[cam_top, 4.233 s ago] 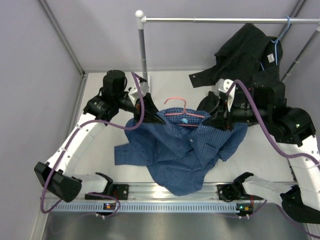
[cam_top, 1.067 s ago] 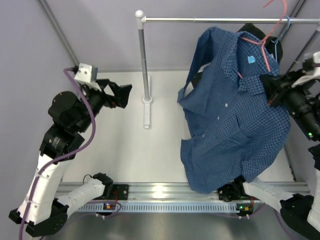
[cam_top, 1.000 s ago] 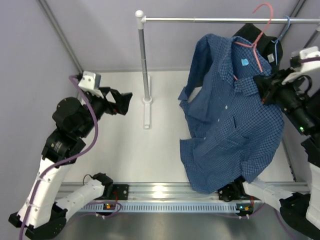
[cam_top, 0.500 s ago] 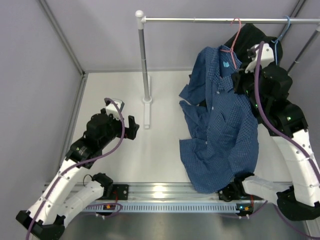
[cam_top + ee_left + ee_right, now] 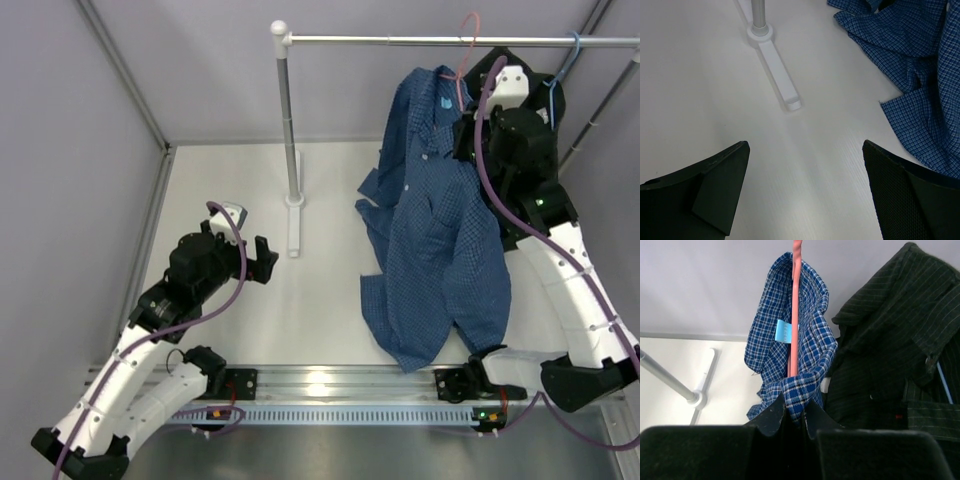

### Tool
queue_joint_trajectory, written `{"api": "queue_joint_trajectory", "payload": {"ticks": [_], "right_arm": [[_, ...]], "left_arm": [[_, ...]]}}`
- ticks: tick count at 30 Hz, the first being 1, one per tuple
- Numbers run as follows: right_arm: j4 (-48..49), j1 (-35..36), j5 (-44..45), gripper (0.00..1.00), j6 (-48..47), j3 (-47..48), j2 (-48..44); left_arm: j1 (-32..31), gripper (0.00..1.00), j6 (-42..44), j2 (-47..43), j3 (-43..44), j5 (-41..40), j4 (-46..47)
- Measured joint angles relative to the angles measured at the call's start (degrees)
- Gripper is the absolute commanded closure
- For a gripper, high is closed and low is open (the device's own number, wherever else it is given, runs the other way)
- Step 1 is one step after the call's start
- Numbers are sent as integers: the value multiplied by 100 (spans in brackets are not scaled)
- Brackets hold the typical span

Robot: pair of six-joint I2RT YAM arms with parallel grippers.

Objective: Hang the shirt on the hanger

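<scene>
Black shirt (image 5: 890,340) just beside blue shirt (image 5: 812,347)

Jaws clamped on shirt (image 5: 812,347) at hanger (image 5: 794,305); black shirt (image 5: 890,350) beside.

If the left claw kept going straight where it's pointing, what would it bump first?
Probably the bare table, just short of the rack's white foot; the open left gripper tilts down at it. The shirt lies off to the right.

Two shirts (image 5: 430,230), two hangers (image 5: 795,300) (one rack (image 5: 287,110))
</scene>
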Motion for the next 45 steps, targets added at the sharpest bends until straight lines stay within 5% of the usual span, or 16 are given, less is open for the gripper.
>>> {"api": "queue_joint_trajectory", "payload": {"ticks": [13,16,17,20,27,33,40,45], "right_arm": [[1207,-61,59,98,308,-1370,-33],[1296,-85,39,64,339,-1408,-48],[1311,-107,24,36,352,-1410,-55],[1355,-205,-20,1,341,-1412,-101],[1132,-286,-229,0,227,-1399,-581],[330,-286,-280,1,210,-1451,-1941],[-575,-289,-37,1,116,-2315,-4225],[-1246,-289,94,0,35,-3027,-5001]], "left_arm": [[424,2,-2,33,-35,131,2],[651,2,-4,103,-35,286,2],[715,2,-4,136,-35,317,0],[861,2,-4,166,-37,391,-2],[1285,2,-101,166,-42,297,2],[2354,2,-350,210,-42,214,2],[2446,2,-415,-144,-251,323,31],[2446,2,-444,-490,-485,422,-9]]}}
